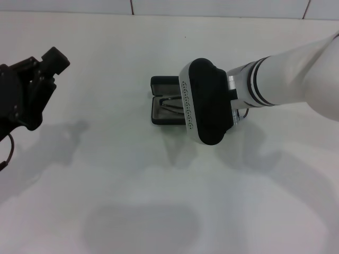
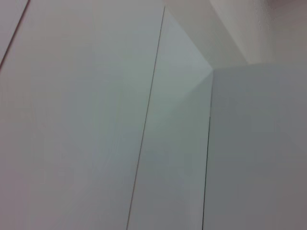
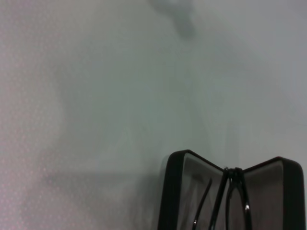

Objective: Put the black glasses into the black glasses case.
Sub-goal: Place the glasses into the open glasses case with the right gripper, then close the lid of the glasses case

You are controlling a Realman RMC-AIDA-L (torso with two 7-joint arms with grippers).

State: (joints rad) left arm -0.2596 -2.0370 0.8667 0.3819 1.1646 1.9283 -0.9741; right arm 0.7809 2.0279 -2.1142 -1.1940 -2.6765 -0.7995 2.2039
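The black glasses case [image 1: 160,107] lies open on the white table, left of my right arm's wrist housing [image 1: 205,100], which hangs over its right part. The black glasses [image 1: 172,103] are held by my right gripper just over the case, partly hidden by the housing. In the right wrist view the open case [image 3: 178,191] shows its dark grey inside, with the glasses [image 3: 235,194] held above it. My right gripper is under the housing and hidden. My left gripper [image 1: 33,90] is raised at the far left, well away from the case.
The white table [image 1: 132,201] spreads around the case, with arm shadows on it. A tiled white wall [image 1: 159,6] runs along the back edge. The left wrist view shows only white panels [image 2: 96,120].
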